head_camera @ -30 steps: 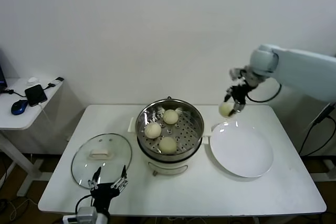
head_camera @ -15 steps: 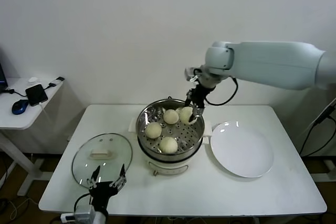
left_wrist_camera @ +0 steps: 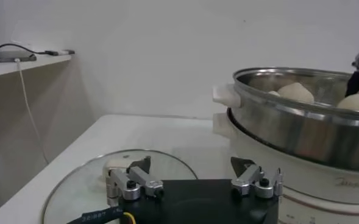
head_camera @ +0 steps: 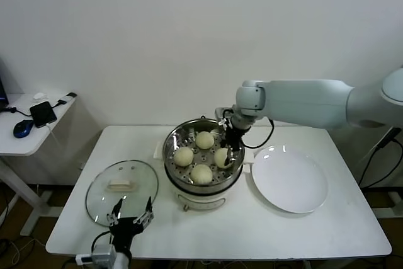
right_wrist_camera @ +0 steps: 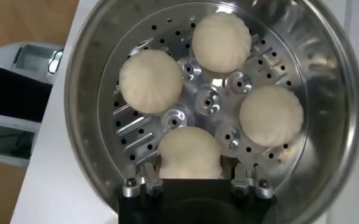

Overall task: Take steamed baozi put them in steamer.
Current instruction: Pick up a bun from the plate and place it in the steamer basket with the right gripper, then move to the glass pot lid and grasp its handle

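The steel steamer point(head_camera: 169, 153) stands mid-table on its cream base. Three baozi lie on its perforated tray: one at the back point(head_camera: 204, 140), one on the left point(head_camera: 183, 156), one at the front point(head_camera: 201, 173). My right gripper point(head_camera: 225, 154) reaches down into the pot's right side and is opening around the fourth baozi point(head_camera: 221, 156), low over the tray. In the right wrist view this baozi point(right_wrist_camera: 189, 152) sits between the fingers point(right_wrist_camera: 147, 178), with the other three beyond it. My left gripper point(head_camera: 129, 218) is open and empty at the table's front edge.
A white plate point(head_camera: 289, 181) lies right of the steamer with nothing on it. The round glass lid point(head_camera: 123, 187) lies flat at the front left, just beyond my left gripper point(left_wrist_camera: 191, 173). A side table with a phone and a mouse stands far left.
My right gripper has carried the fourth baozi from above the plate leftward over the steamer and lowered it into the pot's right side. The left arm has not moved.
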`<move>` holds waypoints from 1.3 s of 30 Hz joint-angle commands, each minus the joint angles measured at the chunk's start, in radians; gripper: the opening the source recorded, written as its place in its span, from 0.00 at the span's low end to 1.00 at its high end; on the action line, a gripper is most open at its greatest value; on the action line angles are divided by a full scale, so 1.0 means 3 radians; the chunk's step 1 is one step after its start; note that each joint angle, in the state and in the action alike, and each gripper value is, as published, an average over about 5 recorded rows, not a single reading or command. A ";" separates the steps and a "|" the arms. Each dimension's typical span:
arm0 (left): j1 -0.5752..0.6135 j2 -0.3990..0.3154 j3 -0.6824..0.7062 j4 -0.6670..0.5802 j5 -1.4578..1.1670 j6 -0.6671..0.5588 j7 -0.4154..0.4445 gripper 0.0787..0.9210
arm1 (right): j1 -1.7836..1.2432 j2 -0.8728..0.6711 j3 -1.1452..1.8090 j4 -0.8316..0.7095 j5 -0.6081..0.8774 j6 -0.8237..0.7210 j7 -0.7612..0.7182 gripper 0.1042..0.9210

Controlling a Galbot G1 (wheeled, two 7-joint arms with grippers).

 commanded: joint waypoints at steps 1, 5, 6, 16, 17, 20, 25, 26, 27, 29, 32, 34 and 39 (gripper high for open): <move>-0.0004 -0.0006 0.0000 0.0006 -0.0001 0.0000 0.0001 0.88 | -0.0173 0.0060 0.0061 -0.0085 -0.0070 0.0022 0.0056 0.74; 0.0000 0.0000 -0.0004 -0.0001 -0.0007 0.0003 0.0001 0.88 | -0.0123 0.0028 0.0237 -0.0164 -0.0068 0.0209 -0.0075 0.85; 0.0003 0.0001 -0.0006 -0.0004 -0.0009 0.0003 0.0001 0.88 | -0.0094 0.0013 0.0282 -0.0186 -0.0057 0.0275 -0.0139 0.86; 0.0051 0.0006 -0.0015 -0.0067 -0.0008 -0.0004 -0.0008 0.88 | -0.0269 -0.0631 0.1661 -0.0294 0.0359 0.0428 0.0399 0.88; 0.0060 0.0007 -0.0015 -0.0079 -0.0013 -0.0006 -0.0009 0.88 | -0.0360 -0.0704 0.1869 -0.0267 0.0321 0.0440 0.0549 0.88; 0.0083 0.0008 -0.0016 -0.0110 -0.0062 -0.0041 -0.0027 0.88 | -0.0650 -0.0909 0.2371 -0.0180 0.0022 0.0509 0.1163 0.88; 0.0084 0.0010 -0.0014 -0.0142 -0.0121 -0.0106 -0.0028 0.88 | -0.1364 -0.1375 0.3325 -0.0046 -0.0541 0.0409 0.2081 0.88; 0.0081 0.0011 -0.0015 -0.0146 -0.0124 -0.0117 -0.0023 0.88 | -0.1536 -0.1475 0.3514 -0.0016 -0.0570 0.0423 0.2158 0.88; 0.0076 0.0012 -0.0016 -0.0149 -0.0124 -0.0127 -0.0021 0.88 | -0.1758 -0.1585 0.3719 0.0024 -0.0587 0.0450 0.2234 0.88; 0.0066 0.0015 -0.0024 -0.0147 -0.0107 -0.0144 -0.0015 0.88 | -0.2216 -0.1780 0.4107 0.0115 -0.0591 0.0557 0.2402 0.88; 0.0061 0.0027 -0.0044 -0.0129 -0.0015 -0.0199 0.0005 0.88 | -0.2972 -0.2006 0.4727 0.0309 -0.0605 0.0694 0.2613 0.88; 0.0063 0.0043 -0.0056 -0.0111 0.0046 -0.0249 0.0022 0.88 | -0.3558 -0.2067 0.5284 0.0478 -0.0648 0.0713 0.2658 0.88; 0.0032 0.0106 -0.0067 -0.0036 0.0071 -0.0321 0.0046 0.88 | -0.5093 -0.1817 0.6772 0.0929 -0.0728 0.0732 0.2817 0.88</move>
